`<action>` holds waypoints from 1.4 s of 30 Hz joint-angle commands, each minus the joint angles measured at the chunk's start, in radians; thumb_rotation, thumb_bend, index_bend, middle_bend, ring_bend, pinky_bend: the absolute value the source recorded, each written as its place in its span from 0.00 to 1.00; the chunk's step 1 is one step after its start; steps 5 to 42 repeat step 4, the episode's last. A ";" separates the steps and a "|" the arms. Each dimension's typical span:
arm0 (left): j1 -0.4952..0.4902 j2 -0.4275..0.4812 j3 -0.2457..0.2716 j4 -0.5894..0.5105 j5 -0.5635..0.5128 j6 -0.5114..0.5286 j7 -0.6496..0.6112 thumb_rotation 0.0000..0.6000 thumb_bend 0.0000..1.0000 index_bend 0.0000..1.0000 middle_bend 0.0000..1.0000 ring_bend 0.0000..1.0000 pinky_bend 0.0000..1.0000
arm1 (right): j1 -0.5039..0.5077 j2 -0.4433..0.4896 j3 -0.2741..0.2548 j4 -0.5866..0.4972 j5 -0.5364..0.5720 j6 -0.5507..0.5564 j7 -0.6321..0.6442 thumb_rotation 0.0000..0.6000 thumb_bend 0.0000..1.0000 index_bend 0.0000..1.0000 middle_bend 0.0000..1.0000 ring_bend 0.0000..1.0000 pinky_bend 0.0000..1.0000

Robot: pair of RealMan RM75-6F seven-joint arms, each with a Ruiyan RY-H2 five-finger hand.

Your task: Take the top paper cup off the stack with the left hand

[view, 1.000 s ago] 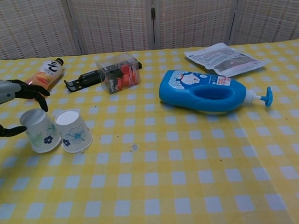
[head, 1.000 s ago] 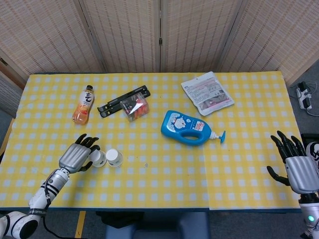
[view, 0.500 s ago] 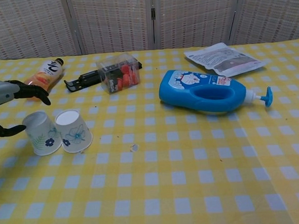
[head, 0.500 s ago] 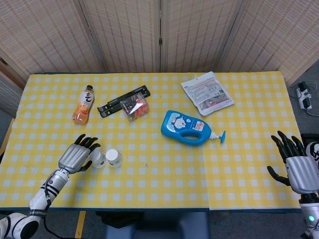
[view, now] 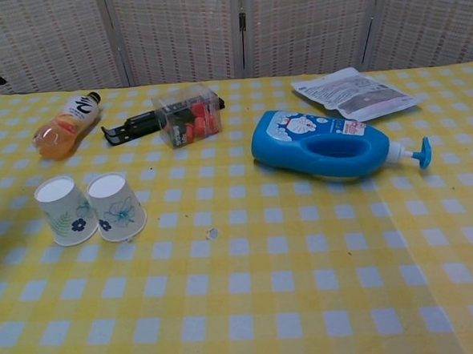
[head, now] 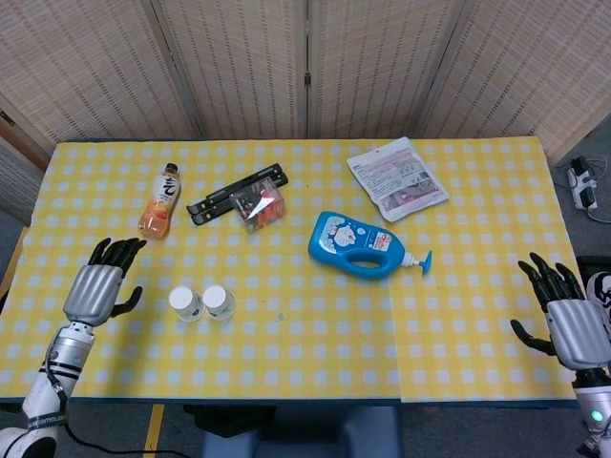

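Two small white paper cups with blue and green flower prints stand upside down on the yellow-and-white checked desk (head: pixel 315 363), touching side by side: the left cup (view: pixel 64 210) and the right cup (view: pixel 116 206). No stack is visible; judged from that, the separating is done and the step in hand is the retreat.

The left robot hand (head: pixel 96 286) hovers near the desk's left edge, well apart from the cups, fingers spread and holding nothing (the chest view shows at most a dark sliver of it at the far left edge). The right robot hand (head: pixel 571 320) hangs off the desk's right side, also spread and empty.

To finish well, the left robot hand should withdraw along its own side, high enough that no finger catches the cloth, and away from the left cup, which is light and would tip or slide at a brush. The orange drink bottle with a white label (head: pixel 160 200) lies just beyond the hand, so any swing toward the far side of the desk risks rolling it.

If a cup must be regripped, come down from above and close on its wall gently; thin paper crushes easily. Approach the left cup from its free side, since the right one touches it.
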 commanded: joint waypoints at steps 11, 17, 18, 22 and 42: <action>0.125 -0.028 0.033 0.053 0.060 0.175 -0.023 1.00 0.48 0.14 0.13 0.11 0.03 | 0.019 -0.009 -0.003 0.014 -0.020 -0.019 0.039 1.00 0.33 0.00 0.04 0.11 0.03; 0.125 -0.028 0.033 0.053 0.060 0.175 -0.023 1.00 0.48 0.14 0.13 0.11 0.03 | 0.019 -0.009 -0.003 0.014 -0.020 -0.019 0.039 1.00 0.33 0.00 0.04 0.11 0.03; 0.125 -0.028 0.033 0.053 0.060 0.175 -0.023 1.00 0.48 0.14 0.13 0.11 0.03 | 0.019 -0.009 -0.003 0.014 -0.020 -0.019 0.039 1.00 0.33 0.00 0.04 0.11 0.03; 0.125 -0.028 0.033 0.053 0.060 0.175 -0.023 1.00 0.48 0.14 0.13 0.11 0.03 | 0.019 -0.009 -0.003 0.014 -0.020 -0.019 0.039 1.00 0.33 0.00 0.04 0.11 0.03; 0.125 -0.028 0.033 0.053 0.060 0.175 -0.023 1.00 0.48 0.14 0.13 0.11 0.03 | 0.019 -0.009 -0.003 0.014 -0.020 -0.019 0.039 1.00 0.33 0.00 0.04 0.11 0.03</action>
